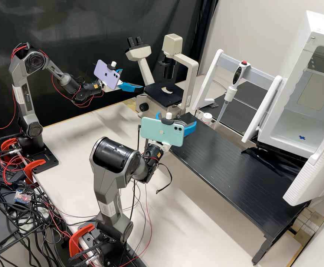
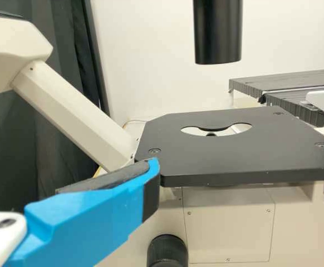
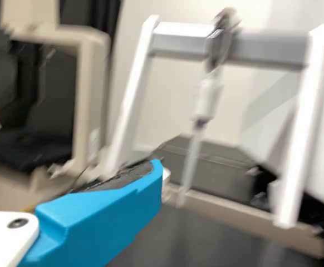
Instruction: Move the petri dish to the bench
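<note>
L arm (image 1: 25,98) & R arm (image 1: 109,185) Near Microscope (image 1: 192,81)

The L arm stands tall on the white table (image 1: 85,129), elbow high, forearm sloping down to a near-level wrist; its L pincer (image 1: 133,79) hangs by the microscope's eyepiece side, fingers (image 2: 89,214) apart, one near a corner of the black stage (image 2: 229,164). Open air separates the stage from the black cylinder (image 2: 218,33) above. Whether that finger touches the stage edge, can't tell.

The R arm, bent at its thick elbow joint, holds its wrist lower, w/ the R pincer (image 1: 177,119) over the black table (image 1: 236,170) at the microscope end, fingers (image 3: 103,214) apart. A gap lies btwn the two pincers. The black table's long near edge runs away from the microscope, above the white table; an open cabinet door (image 1: 316,170) overhangs the end farthest from the microscope.

Beside the microscope, a white frame (image 1: 210,74) holds a pipette (image 1: 230,93) upright, a white-capped bottle (image 1: 207,118) near its foot. Petri dish: location rel. to microscope can't be told.
</note>
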